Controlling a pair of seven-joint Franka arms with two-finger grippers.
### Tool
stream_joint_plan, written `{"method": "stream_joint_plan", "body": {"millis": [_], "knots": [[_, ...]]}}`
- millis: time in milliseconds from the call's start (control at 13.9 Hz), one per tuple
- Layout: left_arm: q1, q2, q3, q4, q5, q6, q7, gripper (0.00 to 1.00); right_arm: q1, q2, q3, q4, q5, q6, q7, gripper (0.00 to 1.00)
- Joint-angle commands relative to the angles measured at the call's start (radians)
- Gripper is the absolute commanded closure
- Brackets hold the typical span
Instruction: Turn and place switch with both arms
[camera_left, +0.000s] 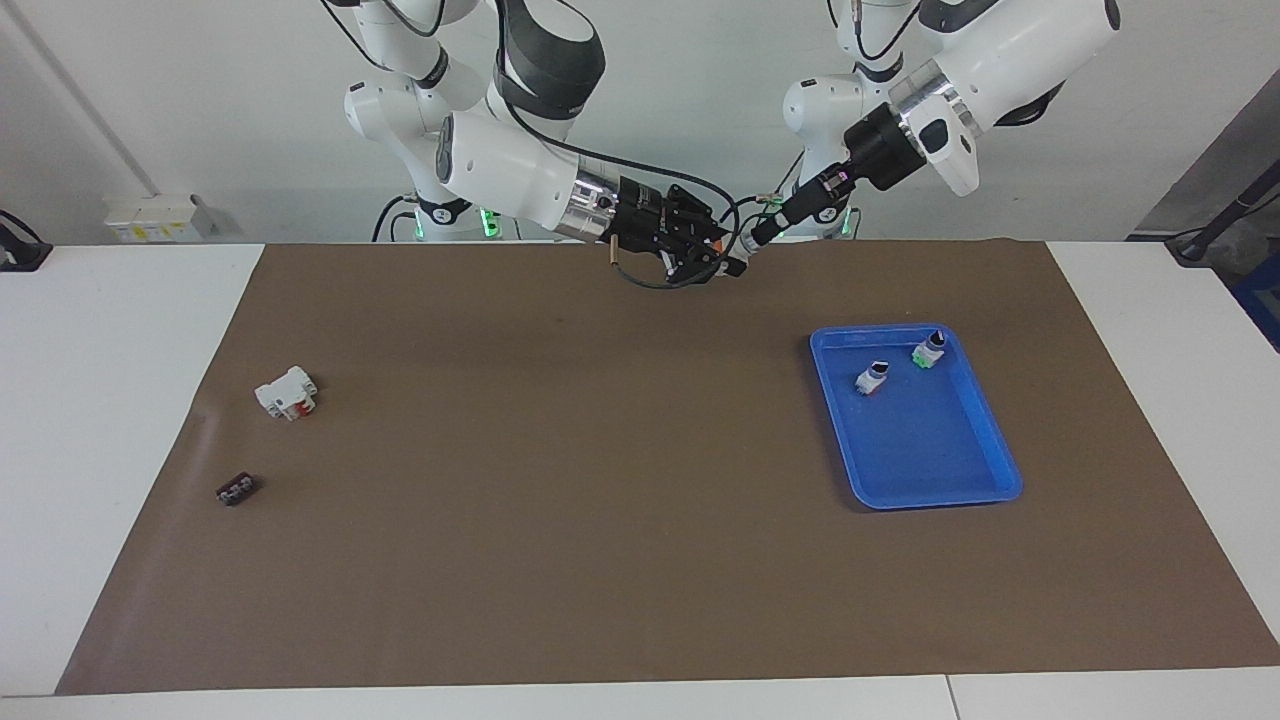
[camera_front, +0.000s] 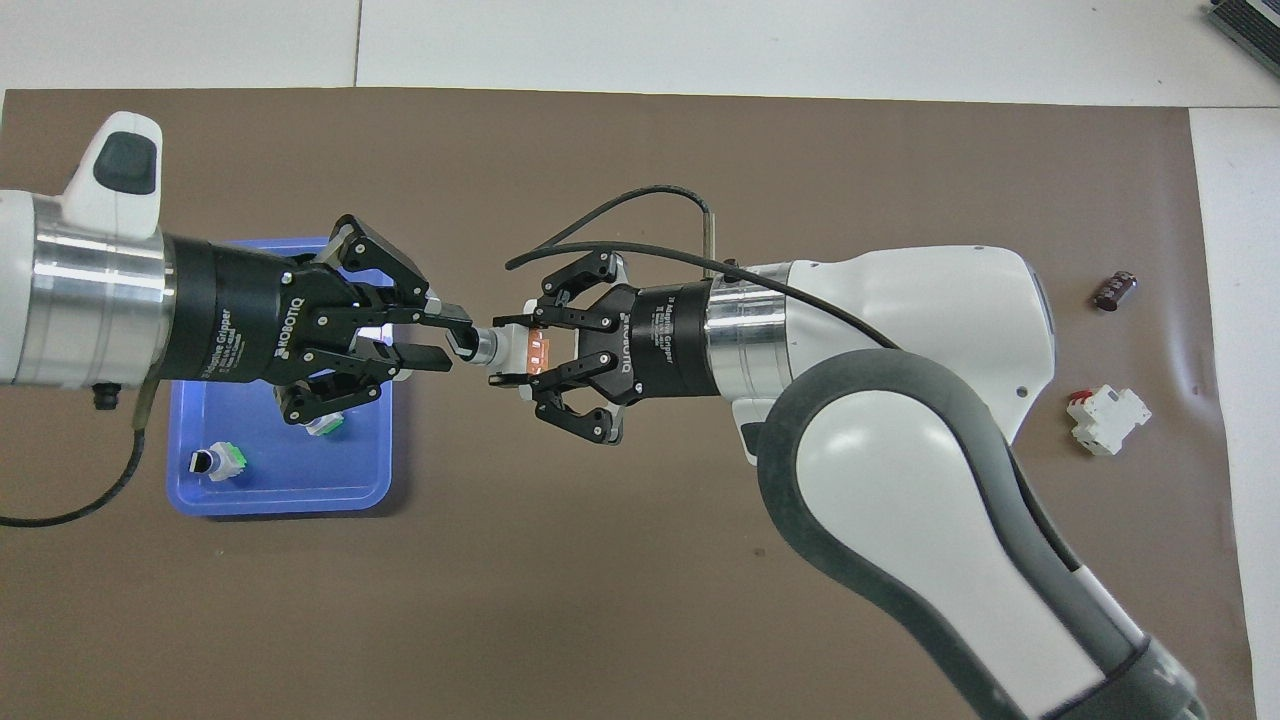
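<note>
Overhead view: the right hand (camera_front: 520, 352) grips the switch (camera_front: 505, 347) by its orange end, raised over the surface. The left hand (camera_front: 440, 340), part open, straddles the black knob. An off-centre closure could twist the switch loose.

Both views are bright and evenly lit from above, in sharp focus with no motion blur. Shadows on the brown mat (camera_left: 560, 520) are faint and soft. Mild glare shows on the blue tray (camera_front: 370, 335) and on the white arm shells (camera_front: 900, 300).
</note>
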Motion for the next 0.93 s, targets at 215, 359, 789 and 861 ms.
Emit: {"method": "stream_joint_plan", "body": {"millis": [215, 359, 789, 861], "knots": [[-0.033, -0.04, 0.005, -0.065, -0.015, 0.095, 0.025, 0.71, -0.006, -0.006, 0.006, -0.009, 0.022, 0.009, 0.011, 1.0], [-0.033, -0.042, 0.005, -0.074, -0.015, 0.097, 0.039, 0.77, -0.006, -0.006, 0.006, -0.009, 0.022, 0.009, 0.011, 1.0], [-0.032, -0.042, 0.006, -0.074, -0.017, 0.094, 0.05, 1.0, -0.006, -0.006, 0.006, -0.009, 0.022, 0.009, 0.011, 1.0], [-0.032, -0.043, 0.005, -0.074, -0.017, 0.091, 0.05, 1.0, -0.006, -0.006, 0.006, -0.009, 0.022, 0.009, 0.011, 1.0]]}}
